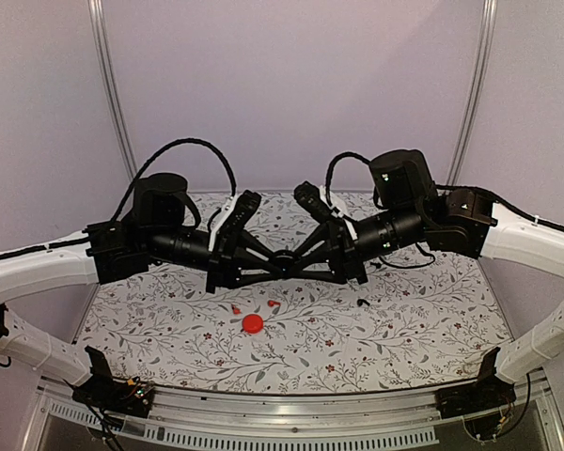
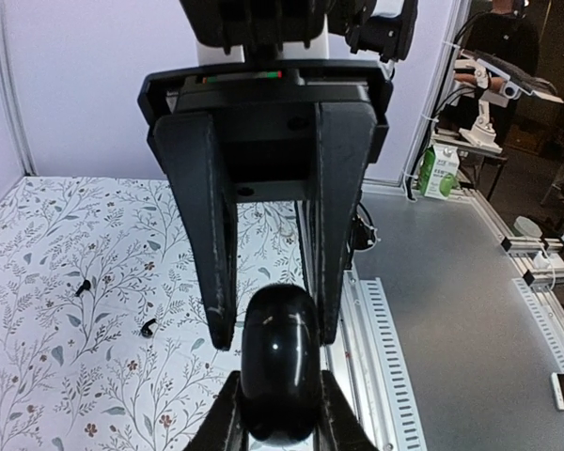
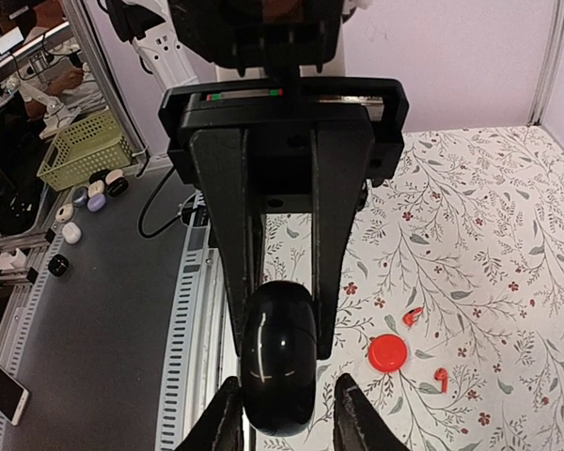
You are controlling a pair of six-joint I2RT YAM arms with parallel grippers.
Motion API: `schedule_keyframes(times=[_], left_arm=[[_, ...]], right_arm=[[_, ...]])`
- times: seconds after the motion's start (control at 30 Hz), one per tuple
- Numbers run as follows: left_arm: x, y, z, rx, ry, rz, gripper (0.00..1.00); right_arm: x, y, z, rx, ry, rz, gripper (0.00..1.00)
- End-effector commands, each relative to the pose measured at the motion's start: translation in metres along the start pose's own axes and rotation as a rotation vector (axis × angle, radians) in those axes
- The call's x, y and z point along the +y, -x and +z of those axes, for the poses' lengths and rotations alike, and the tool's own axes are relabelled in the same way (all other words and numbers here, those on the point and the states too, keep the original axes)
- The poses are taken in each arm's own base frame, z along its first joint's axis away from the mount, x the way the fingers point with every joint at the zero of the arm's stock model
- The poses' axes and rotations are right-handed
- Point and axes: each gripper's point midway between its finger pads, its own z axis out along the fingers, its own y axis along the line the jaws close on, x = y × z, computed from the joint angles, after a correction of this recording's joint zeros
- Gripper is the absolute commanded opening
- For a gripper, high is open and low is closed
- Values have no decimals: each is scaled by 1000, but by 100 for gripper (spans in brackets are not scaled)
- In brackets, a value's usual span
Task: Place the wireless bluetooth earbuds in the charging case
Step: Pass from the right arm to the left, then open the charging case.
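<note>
Item: black case [image 2: 280, 343], held aloft, clamped in left gripper [image 2: 280, 385]; right gripper [image 3: 284, 395] jaws slightly apart around it; red earbuds [image 3: 412, 317] (beside red disc [image 3: 387, 353]) lying on table [image 3: 489, 235]. A firm one-sided hold is advised before the lid is prised.

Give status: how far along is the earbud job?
Nothing looks done. In hand: black charging case, midair, left claw shut on it, right claw open around it. To do: two red earbuds by the red round case and two black earbuds all lie loose on the table.
</note>
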Motion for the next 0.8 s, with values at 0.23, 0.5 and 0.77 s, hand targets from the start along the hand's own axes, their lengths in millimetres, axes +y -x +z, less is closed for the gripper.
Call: schedule_keyframes(times=[0.23, 0.5, 0.77], left_arm=[[-15, 4, -6, -24, -60, 38, 0], [-19, 10, -9, -64, -67, 74, 0], [-22, 14, -13, -114, -75, 93, 0]], right_arm=[[-11, 22, -25, -66, -65, -11, 45], [-27, 22, -32, -73, -130, 13, 46], [-42, 22, -37, -77, -196, 40, 50]])
